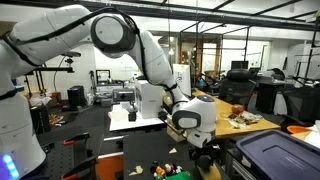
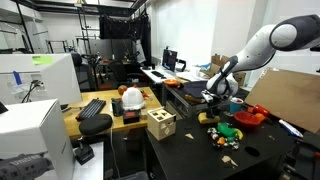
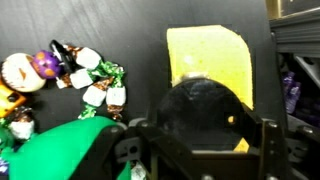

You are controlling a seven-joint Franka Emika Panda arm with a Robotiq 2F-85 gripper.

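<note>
Fingers (image 3: 266, 140) clenched, it seems, on a dark round thing (image 3: 200, 108). It fills the gap between them, so they stand fairly wide, probably because it is bulky. The round thing sits low over the black desk (image 3: 140, 30), just above the near edge of a yellow block (image 3: 210, 55), hiding part of it. Small toys (image 3: 90, 75) are heaped beside the block, apart from it, with a green lump (image 3: 60, 145) nearby. The round thing is too dark to identify. Fingertips cut off.
</note>
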